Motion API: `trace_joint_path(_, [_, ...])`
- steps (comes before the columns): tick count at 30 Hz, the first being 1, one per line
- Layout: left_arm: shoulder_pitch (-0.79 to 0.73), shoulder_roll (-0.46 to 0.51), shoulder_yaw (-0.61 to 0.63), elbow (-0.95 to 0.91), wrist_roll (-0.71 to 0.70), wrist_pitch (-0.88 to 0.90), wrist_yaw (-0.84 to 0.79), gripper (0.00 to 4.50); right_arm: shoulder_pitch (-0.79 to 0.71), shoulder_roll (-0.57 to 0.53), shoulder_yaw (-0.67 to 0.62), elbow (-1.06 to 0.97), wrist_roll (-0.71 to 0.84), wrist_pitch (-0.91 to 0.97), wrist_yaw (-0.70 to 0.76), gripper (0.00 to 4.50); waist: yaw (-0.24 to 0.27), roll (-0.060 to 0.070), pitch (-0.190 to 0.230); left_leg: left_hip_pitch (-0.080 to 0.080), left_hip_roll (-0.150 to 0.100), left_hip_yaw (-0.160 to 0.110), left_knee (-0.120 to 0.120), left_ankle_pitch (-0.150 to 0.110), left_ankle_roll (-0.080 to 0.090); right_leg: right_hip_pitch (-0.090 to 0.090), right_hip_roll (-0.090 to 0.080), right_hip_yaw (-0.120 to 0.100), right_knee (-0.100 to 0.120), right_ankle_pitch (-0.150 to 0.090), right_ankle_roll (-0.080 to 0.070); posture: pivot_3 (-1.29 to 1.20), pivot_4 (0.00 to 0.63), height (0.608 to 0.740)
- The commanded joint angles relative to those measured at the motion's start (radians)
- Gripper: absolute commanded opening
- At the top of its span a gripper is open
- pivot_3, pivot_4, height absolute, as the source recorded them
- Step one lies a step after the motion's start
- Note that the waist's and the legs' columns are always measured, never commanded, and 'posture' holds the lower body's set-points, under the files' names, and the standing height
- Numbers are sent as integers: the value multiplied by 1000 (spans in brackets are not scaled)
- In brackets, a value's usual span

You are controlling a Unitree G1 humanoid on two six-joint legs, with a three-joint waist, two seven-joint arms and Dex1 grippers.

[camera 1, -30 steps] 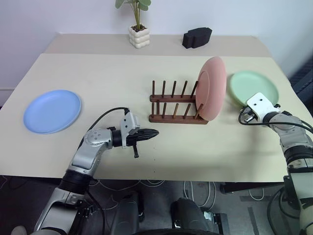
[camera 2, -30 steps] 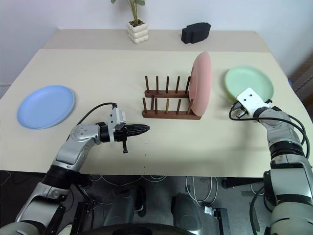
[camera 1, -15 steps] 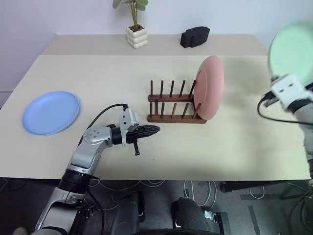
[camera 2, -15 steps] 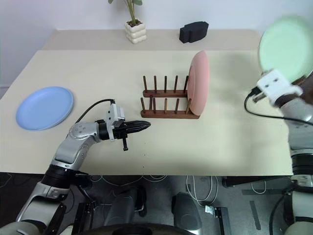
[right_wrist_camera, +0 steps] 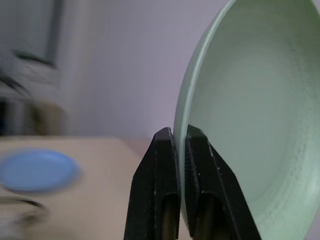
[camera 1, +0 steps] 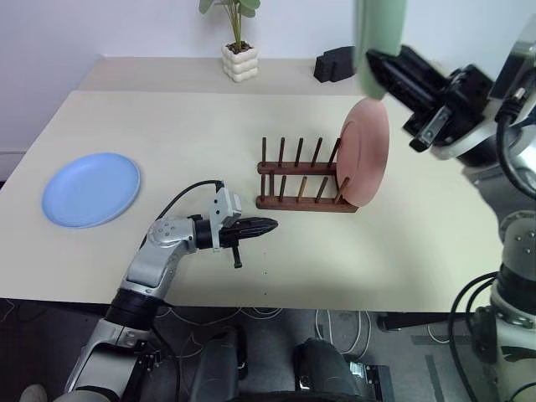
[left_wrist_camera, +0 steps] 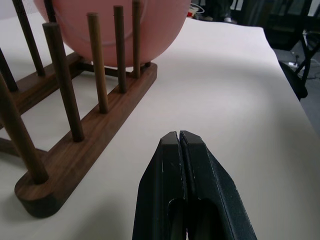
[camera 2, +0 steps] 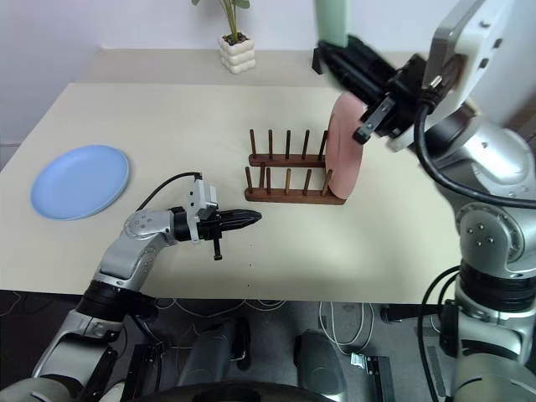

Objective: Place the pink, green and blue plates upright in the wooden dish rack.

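Green plate [right_wrist_camera: 240, 120] — off table, now aloft

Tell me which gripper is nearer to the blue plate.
Left. The left gripper hangs over the table between the blue plate and the rack; the right gripper is raised past the rack, holding the green plate.

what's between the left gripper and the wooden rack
Nothing: only bare table. In the left wrist view the shut left gripper points past the near end of the wooden dish rack; the head views show the same open gap.
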Motion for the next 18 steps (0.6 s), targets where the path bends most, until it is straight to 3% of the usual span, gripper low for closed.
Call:
trace_joint_path(1, [13, 5, 18, -29, -8, -20, 4, 0, 53, 64, -22, -20, 152, 46, -94, 84, -1, 0, 0, 0, 0, 0, 0, 0, 0, 0, 0, 0, 0, 0, 0, 0, 150, 732])
trace_joint_path(8, [18, 17, 24, -62, -19, 3, 18, 0, 121, 139, -28, 27, 259, 78, -199, 84, -3, 0, 0, 0, 0, 0, 0, 0, 0, -1, 0, 0, 1, 0, 0, 0, 150, 732])
trace_joint_path(18, [12, 26, 23, -82, -24, 28, 30, 0, 142, 169, 18, 57, 240, 87, -211, 84, -3, 0, 0, 0, 0, 0, -1, 0, 0, -1, 1, 0, 1, 0, 0, 0, 150, 732])
